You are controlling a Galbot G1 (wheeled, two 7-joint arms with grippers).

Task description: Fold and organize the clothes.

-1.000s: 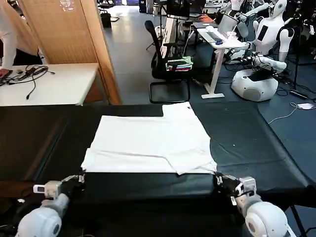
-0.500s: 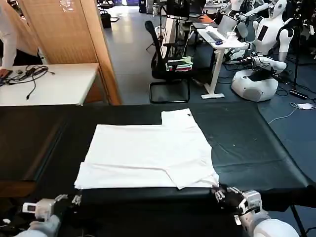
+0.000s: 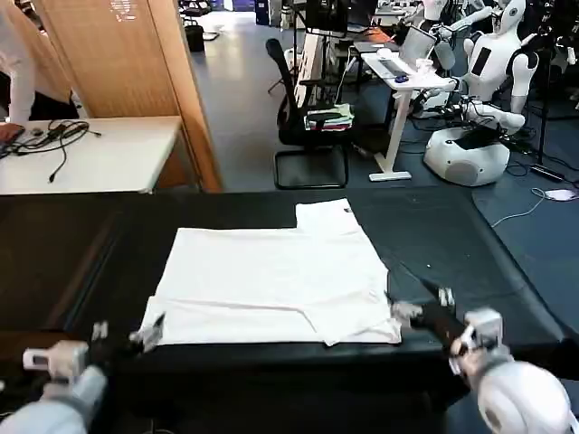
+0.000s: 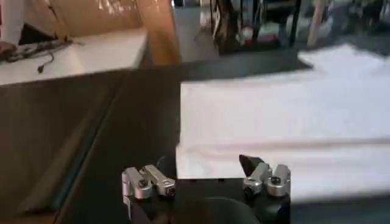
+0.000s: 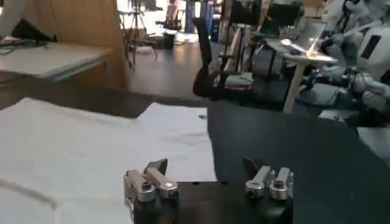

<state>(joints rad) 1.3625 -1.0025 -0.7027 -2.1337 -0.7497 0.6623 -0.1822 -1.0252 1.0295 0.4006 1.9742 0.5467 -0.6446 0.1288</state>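
You have the black table [image 3: 470,235] spanning the head view, w/ the white T-shirt [image 3: 280,276] lying flat on it, roughly centred and plain side up. The near part is folded over, leaving a crease line parallel to the near hem and a diagonal edge toward the right corner. One sleeve sticks out at the far right of the shirt, toward the table's far edge.

Right gripper [image 3: 420,303] sits at the shirt's near-right corner, just beside the hem; its fingers are spread apart and pinch nothing. In the right wrist view that gripper [image 5: 206,167] has both fingertips above the cloth edge, w/ the gap between them straddling the boundary of shirt [image 5: 91,152] and table.

Left gripper [image 3: 127,333] sits at the near-left corner, just off the hem, fingers likewise spread and pinching nothing. In the left wrist view it [image 4: 207,167] hangs over the shirt's [image 4: 274,115] near-left corner: one fingertip over cloth, the other over bare table [image 4: 79,134].
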